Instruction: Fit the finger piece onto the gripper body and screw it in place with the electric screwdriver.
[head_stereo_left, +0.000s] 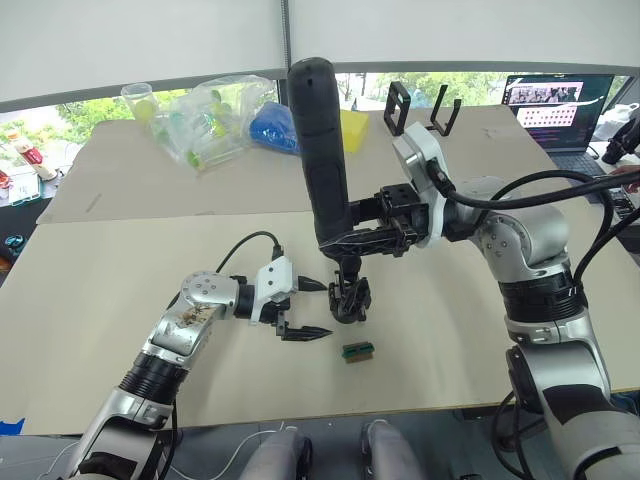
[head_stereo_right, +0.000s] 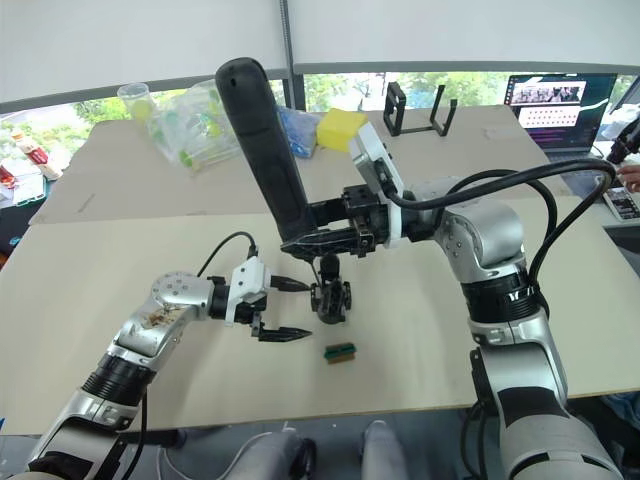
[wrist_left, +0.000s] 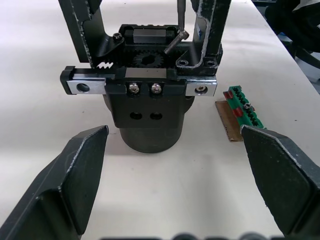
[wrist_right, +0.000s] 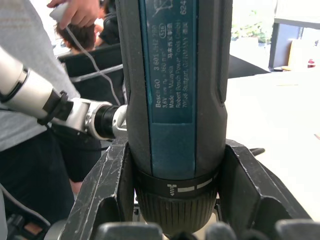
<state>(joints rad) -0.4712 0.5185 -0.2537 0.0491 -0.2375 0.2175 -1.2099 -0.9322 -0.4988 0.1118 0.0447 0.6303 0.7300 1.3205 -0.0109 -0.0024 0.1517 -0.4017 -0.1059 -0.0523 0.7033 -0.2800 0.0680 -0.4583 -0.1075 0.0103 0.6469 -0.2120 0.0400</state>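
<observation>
The electric screwdriver (head_stereo_left: 318, 150) stands almost upright over the table's middle, bit downward, with my right gripper (head_stereo_left: 362, 240) shut around its lower barrel (wrist_right: 172, 75). Its tip reaches down to the gripper body (head_stereo_left: 350, 297), a small black assembly on a round base (wrist_left: 150, 125). Two black uprights rise from the body's rail, and I cannot tell which is the finger piece. A loose screw (wrist_left: 176, 40) lies tilted beside the right-hand upright. My left gripper (head_stereo_left: 326, 308) is open just left of the body, its fingers (wrist_left: 75, 175) apart on either side and touching nothing.
A small green block (head_stereo_left: 358, 351) lies on the table in front of the body. At the back are a clear plastic bag (head_stereo_left: 210, 120), a yellow block (head_stereo_left: 353, 130), a black stand (head_stereo_left: 420, 110) and a laptop (head_stereo_left: 555, 105). A person (wrist_right: 30, 90) shows in the right wrist view.
</observation>
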